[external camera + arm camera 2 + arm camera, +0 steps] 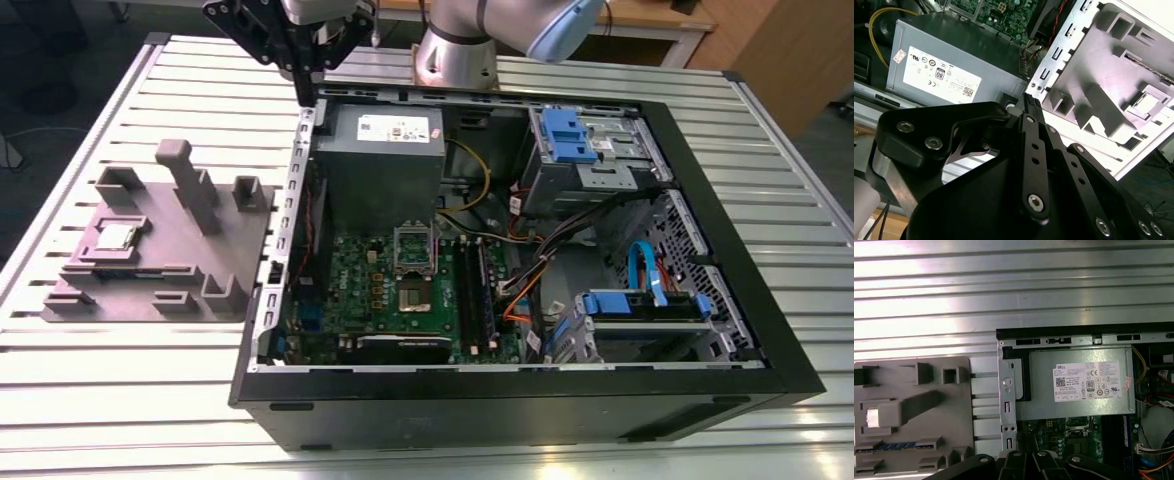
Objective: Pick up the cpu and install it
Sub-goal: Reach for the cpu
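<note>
Hovering black angular hand [306, 98], closed; flat silver sq. cpu [118, 236] on matte grey ridged fixture [171, 228]

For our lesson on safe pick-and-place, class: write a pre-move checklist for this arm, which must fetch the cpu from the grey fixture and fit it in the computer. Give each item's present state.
1. cpu lying flat in the fixture's recess: ok.
2. End effector empty: ok.
3. End effector open for a grasp: not ok, its fingers are together.
4. End effector above the cpu: not ok; it hangs over the case's edge beside the power supply.
5. Motherboard socket open and empty: ok.
</note>
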`<state>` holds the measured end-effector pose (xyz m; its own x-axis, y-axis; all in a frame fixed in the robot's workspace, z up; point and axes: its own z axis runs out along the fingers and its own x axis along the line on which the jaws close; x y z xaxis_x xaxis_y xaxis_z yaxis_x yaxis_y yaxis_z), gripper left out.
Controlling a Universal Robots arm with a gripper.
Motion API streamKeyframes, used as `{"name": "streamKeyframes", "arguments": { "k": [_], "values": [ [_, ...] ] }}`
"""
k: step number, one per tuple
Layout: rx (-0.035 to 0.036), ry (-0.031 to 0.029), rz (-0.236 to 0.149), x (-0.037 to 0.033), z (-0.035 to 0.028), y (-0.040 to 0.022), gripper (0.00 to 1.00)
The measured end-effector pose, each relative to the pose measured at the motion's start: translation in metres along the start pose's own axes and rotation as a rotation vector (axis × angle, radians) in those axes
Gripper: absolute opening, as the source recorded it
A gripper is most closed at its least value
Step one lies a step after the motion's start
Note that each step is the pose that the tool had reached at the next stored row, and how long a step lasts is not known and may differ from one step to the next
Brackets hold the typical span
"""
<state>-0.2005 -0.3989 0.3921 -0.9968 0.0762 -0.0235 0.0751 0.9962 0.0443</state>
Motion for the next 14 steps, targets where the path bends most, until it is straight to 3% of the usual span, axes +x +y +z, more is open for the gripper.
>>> {"name": "streamKeyframes", "arguments": {
  "k": [14],
  "values": [
    [0.0,0.0004,0.0,0.0039,0.0001,-0.0003,0.1]
  ]
}}
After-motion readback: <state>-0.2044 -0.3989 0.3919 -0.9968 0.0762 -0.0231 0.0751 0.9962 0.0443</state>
